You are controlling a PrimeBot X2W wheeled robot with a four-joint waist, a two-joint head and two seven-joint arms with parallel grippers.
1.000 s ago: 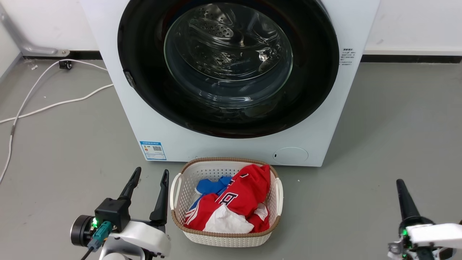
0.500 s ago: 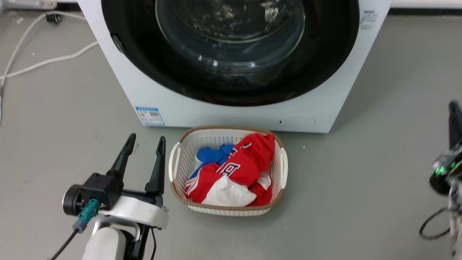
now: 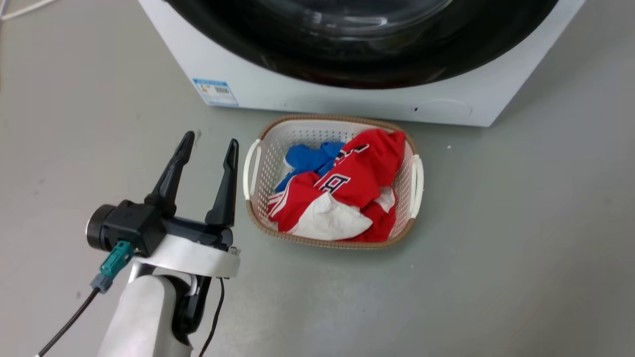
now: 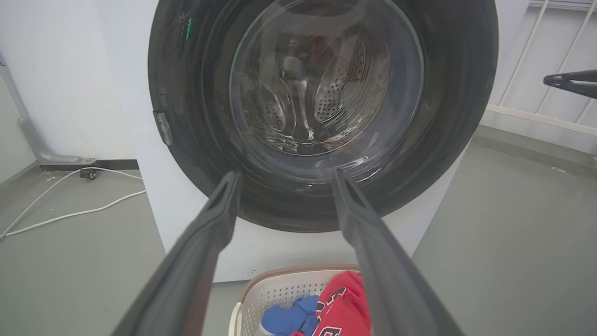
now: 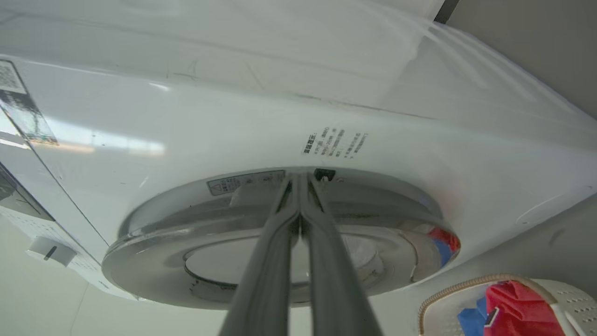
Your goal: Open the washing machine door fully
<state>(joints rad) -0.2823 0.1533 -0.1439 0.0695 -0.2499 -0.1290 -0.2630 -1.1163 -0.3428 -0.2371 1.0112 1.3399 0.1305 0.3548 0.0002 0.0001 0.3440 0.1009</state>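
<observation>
Left gripper (image 3: pixel 209 144) spread wide, empty, beside laundry basket (image 3: pixel 253 168). Right gripper (image 5: pixel 301 182) fingers pressed together, gripping nothing, tips at rim of washing machine door (image 4: pixel 322 93); door closed flat against the white washing machine (image 3: pixel 347 101).

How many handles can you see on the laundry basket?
2. One white handle on the left side of the laundry basket, the other handle on its right; none looks hidden.

A grey floor (image 3: pixel 496 248) spreads across the head view's lower right. In the left wrist view, a white wall (image 4: pixel 56 70) stands upper left, white cables (image 4: pixel 70 215) below.
</observation>
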